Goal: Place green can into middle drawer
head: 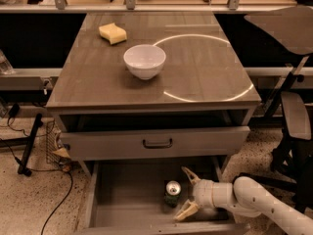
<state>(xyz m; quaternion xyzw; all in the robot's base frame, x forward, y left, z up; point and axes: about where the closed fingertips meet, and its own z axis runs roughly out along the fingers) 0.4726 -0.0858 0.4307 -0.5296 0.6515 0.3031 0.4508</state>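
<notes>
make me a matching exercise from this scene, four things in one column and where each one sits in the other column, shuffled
Things
1. yellow rectangular sponge
2. white round bowl
3. small green soda can
4. two-finger gripper

Places
A. upright on the floor of the pulled-out grey middle drawer
B. near the middle of the grey tabletop
C. low in the pulled-out drawer, open, just right of the can
D. back left part of the tabletop

Pairs: 1-D, 2-B, 3-A, 4-C
</notes>
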